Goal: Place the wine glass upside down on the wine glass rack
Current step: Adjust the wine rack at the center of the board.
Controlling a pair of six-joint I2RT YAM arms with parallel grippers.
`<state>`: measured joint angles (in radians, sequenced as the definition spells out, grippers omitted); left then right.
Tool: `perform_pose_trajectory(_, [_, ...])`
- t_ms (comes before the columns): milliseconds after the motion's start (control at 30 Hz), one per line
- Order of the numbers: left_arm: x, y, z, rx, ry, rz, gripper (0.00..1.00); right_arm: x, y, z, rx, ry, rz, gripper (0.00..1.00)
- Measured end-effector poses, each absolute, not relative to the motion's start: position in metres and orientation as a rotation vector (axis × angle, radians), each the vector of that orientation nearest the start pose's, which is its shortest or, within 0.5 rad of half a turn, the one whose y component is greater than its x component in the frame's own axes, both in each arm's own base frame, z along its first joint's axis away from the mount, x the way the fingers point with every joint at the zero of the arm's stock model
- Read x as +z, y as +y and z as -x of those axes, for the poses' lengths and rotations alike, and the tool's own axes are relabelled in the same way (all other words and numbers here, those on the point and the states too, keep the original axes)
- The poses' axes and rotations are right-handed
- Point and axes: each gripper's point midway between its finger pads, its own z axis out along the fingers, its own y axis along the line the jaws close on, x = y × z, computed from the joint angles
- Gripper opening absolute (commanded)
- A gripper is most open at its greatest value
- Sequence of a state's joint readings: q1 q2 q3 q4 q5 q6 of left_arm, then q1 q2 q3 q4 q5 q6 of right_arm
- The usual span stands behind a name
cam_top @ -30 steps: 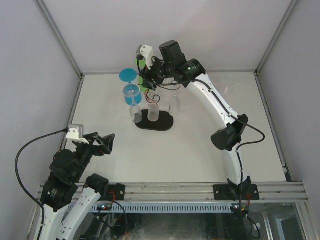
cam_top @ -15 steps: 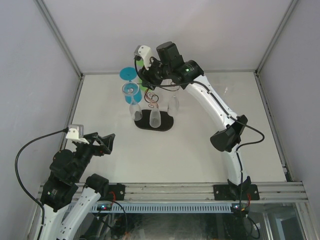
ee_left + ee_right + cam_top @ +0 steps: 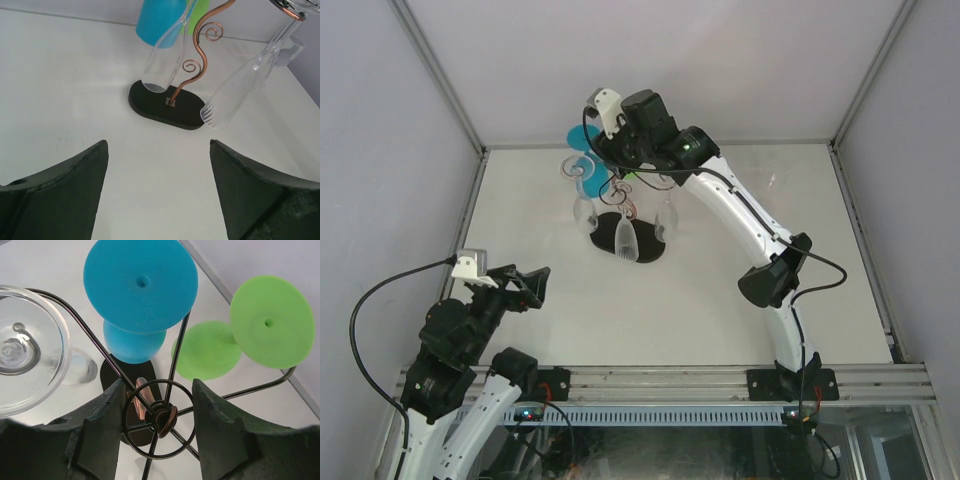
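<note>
Rack: near-black wire arms and hub ring, coppery stem with spiral curls, black oval base. Hung on the rack: blue glass, solid sky-blue; green glass, solid lime. Both are matte and unpatterned. Clear glass also on the rack, colourless, with faint fine lines at its rim. Table under the rack plain off-white. Left gripper and right gripper dark charcoal. Right arm above the rack white, black joints.

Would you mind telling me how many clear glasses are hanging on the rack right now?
3: the left glass, the middle glass, the right glass, all hanging from the rack. The right arm could hide another.
</note>
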<state>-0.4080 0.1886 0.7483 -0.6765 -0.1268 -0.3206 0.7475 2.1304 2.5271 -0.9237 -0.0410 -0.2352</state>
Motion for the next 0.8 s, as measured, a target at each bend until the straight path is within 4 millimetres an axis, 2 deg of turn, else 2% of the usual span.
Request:
perform_pose_trajectory(400, [0.276, -0.063, -0.169, -0.439, 1.705, 0.022, 0.86, 0.329, 0.361, -0.417, 0.19, 1.924, 0.848, 0.28])
perform_pose_trajectory(800, [0.276, -0.063, -0.169, -0.439, 1.705, 0.022, 0.86, 0.332, 0.348, -0.424, 0.118, 1.955, 0.717, 0.29])
